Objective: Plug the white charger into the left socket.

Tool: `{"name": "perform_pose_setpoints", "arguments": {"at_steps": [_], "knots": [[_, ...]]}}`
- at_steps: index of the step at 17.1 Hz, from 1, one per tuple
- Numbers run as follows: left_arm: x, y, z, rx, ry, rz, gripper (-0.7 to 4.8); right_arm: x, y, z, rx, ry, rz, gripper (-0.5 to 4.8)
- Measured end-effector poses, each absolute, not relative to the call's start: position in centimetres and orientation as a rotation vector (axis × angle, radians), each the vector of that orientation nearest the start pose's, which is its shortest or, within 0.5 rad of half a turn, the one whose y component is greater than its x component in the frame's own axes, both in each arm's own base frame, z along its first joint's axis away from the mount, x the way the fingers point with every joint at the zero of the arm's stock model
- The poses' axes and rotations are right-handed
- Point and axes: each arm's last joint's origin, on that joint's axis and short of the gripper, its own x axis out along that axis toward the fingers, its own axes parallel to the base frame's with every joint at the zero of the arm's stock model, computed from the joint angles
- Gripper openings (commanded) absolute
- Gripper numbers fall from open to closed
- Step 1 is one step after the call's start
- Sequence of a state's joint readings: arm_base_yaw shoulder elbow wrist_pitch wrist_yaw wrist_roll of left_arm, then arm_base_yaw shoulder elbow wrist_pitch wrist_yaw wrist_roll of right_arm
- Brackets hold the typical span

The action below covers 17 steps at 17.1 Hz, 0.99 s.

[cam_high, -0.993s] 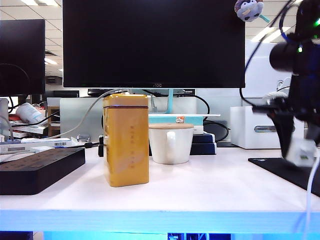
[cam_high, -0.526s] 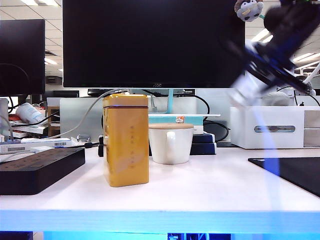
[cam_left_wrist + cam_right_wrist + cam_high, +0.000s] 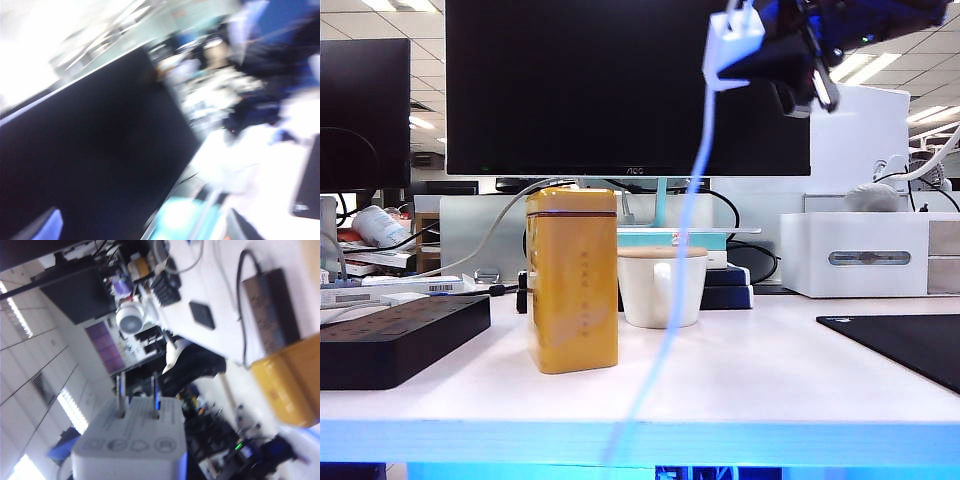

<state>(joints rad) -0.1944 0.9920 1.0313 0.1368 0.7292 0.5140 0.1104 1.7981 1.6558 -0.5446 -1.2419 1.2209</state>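
Since the earlier frames the right gripper [image 3: 775, 50] has swung from low on the right, just above the black mat [image 3: 900, 345], to high up in front of the monitor [image 3: 620, 85], carrying the white charger [image 3: 732, 45] with it. Its fingers are clamped on the charger; prongs [image 3: 137, 392] point away from the wrist, and the thin white cable [image 3: 670, 290] trails down past the table [image 3: 740, 385] edge. Left gripper: not seen in the exterior view, and the left wrist picture is motion-blurred, but its fingers stand wide open. Power strip [image 3: 395, 335] lies at the far left of the table, well apart from the charger; the left socket itself is not distinguishable.

Risks, as judged: the trailing cable could snag the yellow tin [image 3: 572, 280] or white mug [image 3: 663, 287] during the leftward carry. Prongs may also arrive misaligned with the socket.
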Motion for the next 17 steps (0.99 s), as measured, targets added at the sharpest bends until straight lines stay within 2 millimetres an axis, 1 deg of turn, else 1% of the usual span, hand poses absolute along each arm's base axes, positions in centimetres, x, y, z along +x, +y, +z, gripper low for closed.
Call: {"name": "perform_pose_setpoints", "arguments": {"at_steps": [2, 3, 4, 8, 11, 15, 17], "knots": [[20.1, -7.1, 40.5, 0.571, -0.438, -0.913, 4.71, 38.4, 8.2, 33.9, 1.391, 1.428, 0.814, 1.48], [21.0, -8.3, 39.7, 0.587, -0.426, -0.961, 4.71, 38.3, 9.2, 34.3, 1.386, 1.449, 0.857, 1.48], [21.6, -9.0, 39.1, 0.61, -0.421, -0.985, 4.71, 38.3, 10.0, 34.5, 1.376, 1.456, 0.883, 1.48], [23.0, -9.6, 37.9, 0.721, -0.447, -1.001, 4.71, 37.8, 12.8, 35.3, 1.359, 1.496, 0.943, 1.48], [23.4, -9.9, 37.4, 0.839, -0.509, -0.999, 4.71, 37.5, 15.1, 36.4, 1.355, 1.505, 1.007, 1.48], [23.5, -10.8, 37.0, 0.959, -0.589, -1.008, 4.69, 37.2, 16.9, 38.0, 1.367, 1.438, 1.073, 1.48], [23.3, -11.8, 36.9, 1.009, -0.625, -1.006, 4.69, 37.2, 17.0, 38.2, 1.393, 1.433, 1.061, 1.48]]}}
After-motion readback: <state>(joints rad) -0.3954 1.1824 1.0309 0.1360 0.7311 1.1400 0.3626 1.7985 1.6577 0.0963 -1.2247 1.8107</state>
